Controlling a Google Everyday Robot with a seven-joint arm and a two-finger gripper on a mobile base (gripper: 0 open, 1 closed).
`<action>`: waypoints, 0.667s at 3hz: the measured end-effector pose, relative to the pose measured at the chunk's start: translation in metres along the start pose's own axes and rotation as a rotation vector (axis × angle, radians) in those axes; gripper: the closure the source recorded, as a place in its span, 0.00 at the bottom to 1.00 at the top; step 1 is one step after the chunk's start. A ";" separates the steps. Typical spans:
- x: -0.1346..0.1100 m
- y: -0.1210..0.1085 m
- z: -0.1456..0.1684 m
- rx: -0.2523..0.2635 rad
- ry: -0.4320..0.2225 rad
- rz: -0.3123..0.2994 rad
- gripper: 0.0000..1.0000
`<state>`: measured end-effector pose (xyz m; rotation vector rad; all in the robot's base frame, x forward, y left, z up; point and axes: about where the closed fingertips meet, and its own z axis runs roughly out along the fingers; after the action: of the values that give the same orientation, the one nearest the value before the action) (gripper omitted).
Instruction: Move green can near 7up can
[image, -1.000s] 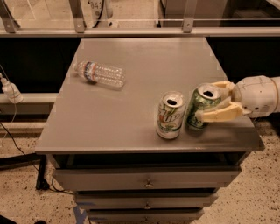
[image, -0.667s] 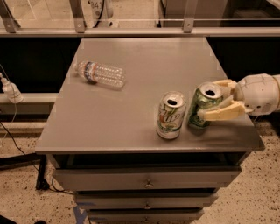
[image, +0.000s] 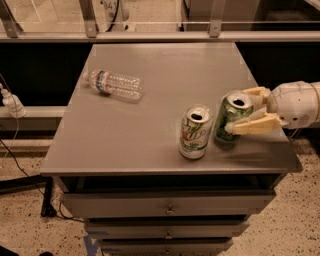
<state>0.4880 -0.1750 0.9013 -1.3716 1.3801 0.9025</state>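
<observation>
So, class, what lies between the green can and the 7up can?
Only a narrow strip of bare tabletop separates the green can and 7up can in the camera view. The gripper, at right, has its jaws opening around the green can.

- Dim, warm indoor light; the table top (image: 165, 75) is dull grey, and paler well beyond the jaws toward its far edge.
- The gripper (image: 236, 111), at the table's right edge and opening around the green can (image: 231, 122), is the brightest thing in view.
- Small glints show on the can top between the jaws and on the 7up can (image: 194, 132) just left of them.
- Below the jaws, the drawers (image: 167, 207) lie in deep shade.
</observation>
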 end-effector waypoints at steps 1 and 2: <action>0.000 -0.001 0.003 -0.004 0.001 -0.005 0.00; -0.002 -0.006 0.002 0.014 0.011 -0.015 0.00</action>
<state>0.4941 -0.1732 0.9033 -1.3765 1.3805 0.8746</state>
